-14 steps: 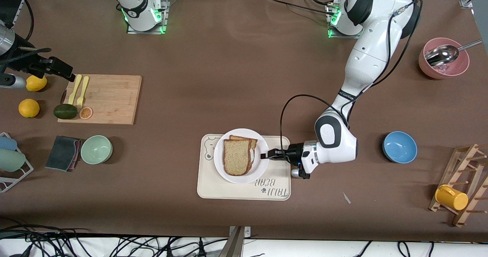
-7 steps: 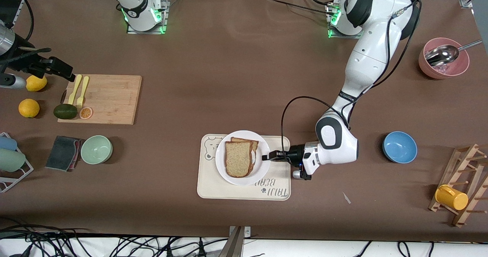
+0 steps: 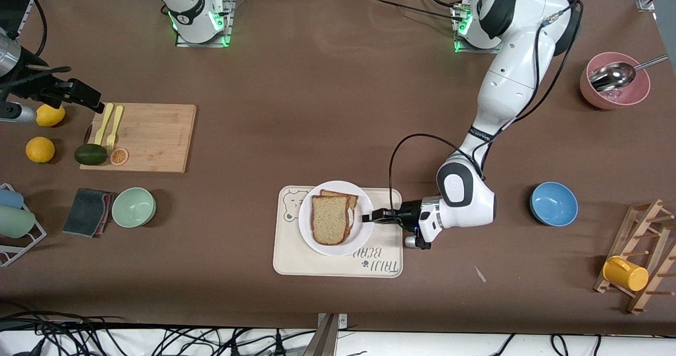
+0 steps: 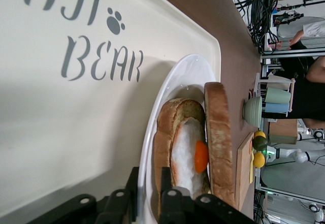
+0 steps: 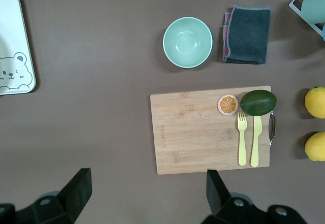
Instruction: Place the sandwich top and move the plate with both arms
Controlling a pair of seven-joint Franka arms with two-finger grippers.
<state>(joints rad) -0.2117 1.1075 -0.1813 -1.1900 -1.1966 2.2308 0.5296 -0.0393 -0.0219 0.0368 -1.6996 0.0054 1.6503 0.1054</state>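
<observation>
The sandwich top [image 3: 329,219] lies flat on a lower slice with a fried egg [image 4: 200,155], all on the round white plate [image 3: 336,248]. That plate rests on the cream bear tray [image 3: 296,261]. My left gripper [image 3: 367,217] lies low at the plate's edge toward the left arm's end. In the left wrist view its jaws [image 4: 149,176] straddle the plate's rim [image 4: 188,76], slightly open, with a gap beside the rim. The bread [image 4: 219,142] is seen edge-on there. My right gripper [image 3: 84,96] waits in the air by the cutting board's end, open and empty [image 5: 147,183].
The cutting board [image 3: 142,137] carries yellow cutlery, an avocado and an orange slice. Lemons [image 3: 40,149], a grey cloth [image 3: 87,212] and a green bowl [image 3: 133,207] lie nearby. A blue bowl [image 3: 553,203], a pink bowl with a ladle [image 3: 614,81] and a wooden rack with a yellow cup [image 3: 626,273] stand toward the left arm's end.
The plate with the sandwich slid a little toward the left arm's end with the left gripper, then stopped. The left jaws have eased apart at the rim. The right arm has not moved.
</observation>
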